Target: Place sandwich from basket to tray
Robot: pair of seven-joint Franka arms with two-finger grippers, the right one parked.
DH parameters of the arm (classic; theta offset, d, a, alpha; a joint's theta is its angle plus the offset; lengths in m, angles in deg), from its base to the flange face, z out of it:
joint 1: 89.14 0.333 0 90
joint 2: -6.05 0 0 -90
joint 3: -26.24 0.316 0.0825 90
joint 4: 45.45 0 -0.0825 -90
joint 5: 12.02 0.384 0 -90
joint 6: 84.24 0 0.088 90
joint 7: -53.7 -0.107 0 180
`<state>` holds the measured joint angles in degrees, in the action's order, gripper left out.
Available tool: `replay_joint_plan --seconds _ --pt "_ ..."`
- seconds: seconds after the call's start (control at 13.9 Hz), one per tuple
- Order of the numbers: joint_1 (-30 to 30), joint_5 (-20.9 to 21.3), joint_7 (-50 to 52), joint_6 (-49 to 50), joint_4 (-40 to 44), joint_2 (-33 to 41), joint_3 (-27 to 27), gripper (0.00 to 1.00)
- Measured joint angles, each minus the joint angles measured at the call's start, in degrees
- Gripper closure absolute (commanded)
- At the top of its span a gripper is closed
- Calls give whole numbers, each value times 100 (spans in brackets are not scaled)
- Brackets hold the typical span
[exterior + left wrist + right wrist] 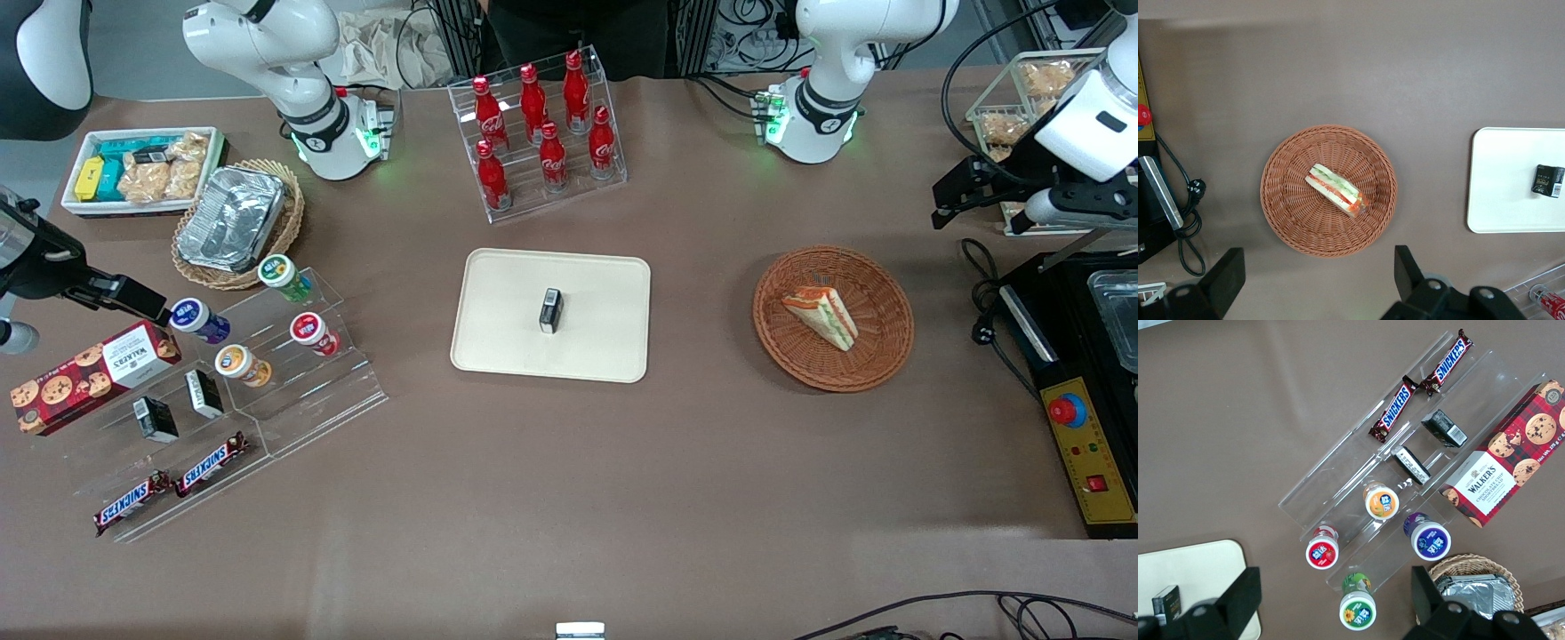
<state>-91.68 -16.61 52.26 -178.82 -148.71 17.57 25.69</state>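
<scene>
Sandwich (822, 316) in basket (880, 356) on brown table (569, 480); end effector (951, 197) open above.

Sandwich (1336, 189) in basket (1288, 200), end effector (1318, 283) above

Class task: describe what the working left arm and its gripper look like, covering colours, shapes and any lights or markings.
The left arm has glossy white rounded casings with black bands at the joints and a green light glowing at its round base. Its gripper, held above the table near the basket, is black and angular on a white wrist; the wrist view shows two dark, blocky fingers set wide apart.
</scene>
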Motion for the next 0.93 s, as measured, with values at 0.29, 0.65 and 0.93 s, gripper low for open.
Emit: replay_joint_plan --seconds 0.29,0.65,0.93 --pt "-1 8 15 0 2 4 -1 1" --pt "-8 9 949 0 -18 -4 -27 1" --pt "-56 9 2132 0 -115 -26 -57 1"
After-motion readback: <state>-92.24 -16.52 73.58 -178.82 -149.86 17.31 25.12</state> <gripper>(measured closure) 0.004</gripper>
